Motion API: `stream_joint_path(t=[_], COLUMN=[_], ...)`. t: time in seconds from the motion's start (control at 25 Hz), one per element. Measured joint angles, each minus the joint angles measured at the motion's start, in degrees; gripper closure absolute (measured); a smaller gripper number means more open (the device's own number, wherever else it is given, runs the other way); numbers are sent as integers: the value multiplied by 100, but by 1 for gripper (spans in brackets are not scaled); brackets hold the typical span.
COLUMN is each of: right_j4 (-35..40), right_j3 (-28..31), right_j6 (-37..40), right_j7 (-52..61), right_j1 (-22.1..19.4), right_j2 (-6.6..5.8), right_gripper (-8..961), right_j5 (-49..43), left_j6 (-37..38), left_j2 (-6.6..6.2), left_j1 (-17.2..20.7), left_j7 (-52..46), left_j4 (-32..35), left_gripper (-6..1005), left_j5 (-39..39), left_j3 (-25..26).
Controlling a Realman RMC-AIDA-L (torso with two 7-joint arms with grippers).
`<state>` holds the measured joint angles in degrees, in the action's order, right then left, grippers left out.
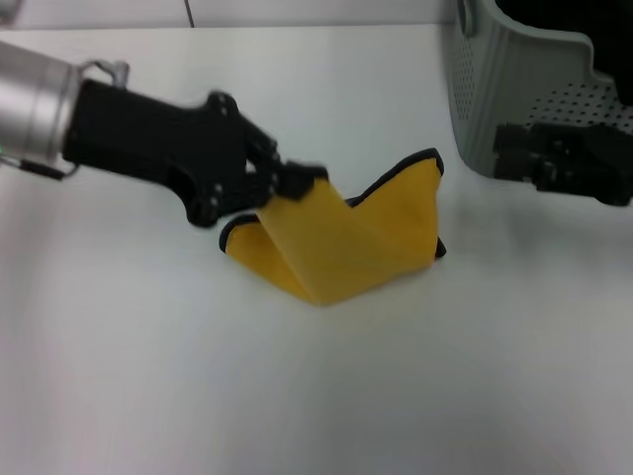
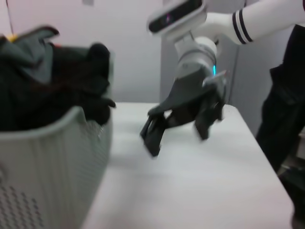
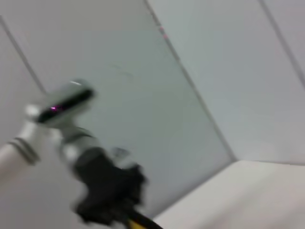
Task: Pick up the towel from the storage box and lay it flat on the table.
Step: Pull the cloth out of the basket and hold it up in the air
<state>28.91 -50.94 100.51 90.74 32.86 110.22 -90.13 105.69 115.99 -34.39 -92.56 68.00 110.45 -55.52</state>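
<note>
White bench (image 1: 148, 376): towel (image 1: 346, 237) tented mid-frame, corner pinched in left gripper (image 1: 282, 183). Worth dragging leftward, low, to flatten folds. Right gripper (image 2: 178, 126) spread wide beside storage box (image 1: 514, 89).

Left gripper (image 3: 125, 213) (blurred) holds the towel (image 3: 139, 222) above table (image 3: 238, 195).

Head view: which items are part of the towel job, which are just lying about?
Job:
- towel, folded on the table, one corner pinched by the left gripper
- storage box
- right gripper, open beside the box

Lying about:
- dark cloths heaped in the box
</note>
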Motion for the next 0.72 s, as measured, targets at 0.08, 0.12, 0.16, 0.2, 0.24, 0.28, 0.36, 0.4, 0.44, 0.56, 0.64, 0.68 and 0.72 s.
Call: stream_joint_path(t=[0.08,0.12,0.16,0.2,0.24,0.28,0.36,0.4,0.44,0.56,0.64,0.68,0.72], right_j4=[74,104,140,174,197,226,334,408,459,578,592,588,576], right_j3=[-20,-22,-24,-22,-18,-11,10,15,21,27,8,-6,-21], right_j6=[-369,-445,-555,-619,-648,-661,-653,-632,-597,-480,-429,-410,-401], right_j7=[-62,-93,-136,-203,-265,-338,-454,-480,-489,-493,-494,-496,-499], right_j1=[6,8,11,26,39,59,78,80,84,115,145,171,194], right_j2=[29,42,61,86,102,120,159,181,196,218,220,219,219], right_gripper=[288,292,296,298,300,302,306,308,355,498,585,625,665], right_j5=[-4,-4,-5,-6,-6,-6,-2,7,19,51,47,16,-33], left_j6=[3,10,29,58,131,261,569,739,862,1025,1029,1017,1008], left_j2=[18,29,32,29,8,-43,-175,-257,-334,-499,-529,-522,-514], left_j1=[64,108,138,164,197,221,221,203,176,91,22,3,-8], left_j7=[21,65,105,159,260,389,560,595,595,557,545,542,542], left_j4=[222,354,407,446,452,451,415,389,369,297,213,168,138], left_gripper=[986,986,986,986,986,986,986,986,986,986,986,986,986], left_j5=[-218,-509,-761,-1063,-1472,-1938,-2666,-2999,-3255,-3677,-3760,-3760,-3760], left_j3=[123,252,336,412,463,492,495,486,476,451,459,482,502])
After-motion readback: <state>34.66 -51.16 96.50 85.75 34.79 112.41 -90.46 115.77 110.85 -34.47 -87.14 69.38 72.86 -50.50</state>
